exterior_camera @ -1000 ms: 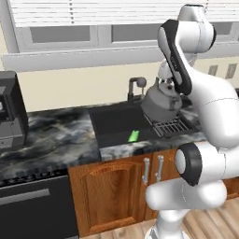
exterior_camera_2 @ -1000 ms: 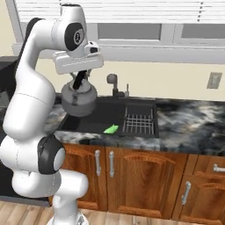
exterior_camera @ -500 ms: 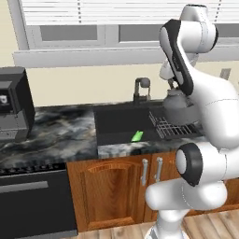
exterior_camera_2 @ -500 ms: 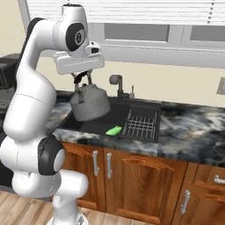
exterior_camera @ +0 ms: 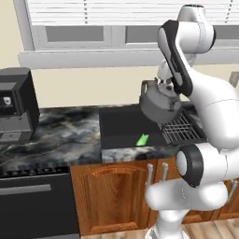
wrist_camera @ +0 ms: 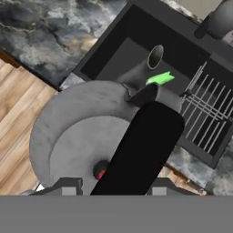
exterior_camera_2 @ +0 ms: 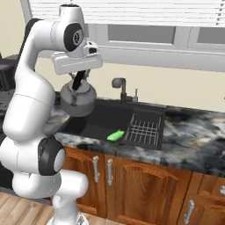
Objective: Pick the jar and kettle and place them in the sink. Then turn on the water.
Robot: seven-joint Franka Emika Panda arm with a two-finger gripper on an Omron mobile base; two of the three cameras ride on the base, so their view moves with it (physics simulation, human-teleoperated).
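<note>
The end effector held the kettle by its arched black handle, clamped at the top, above the sink. Rigid, smooth metal, it probably swung heavily below.

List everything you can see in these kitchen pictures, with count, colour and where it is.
kettle: one, grey with black handle, held in the air over the sink
sink: one, black, set into the counter
green item: one, lying in the sink
wire rack: one, dark, in the sink's right part
faucet: one, dark, behind the sink
counter: one, dark marbled
coffee machine: one, black, counter's left end
cabinets: brown wood, below
tool: one, shut on the kettle handle
</note>
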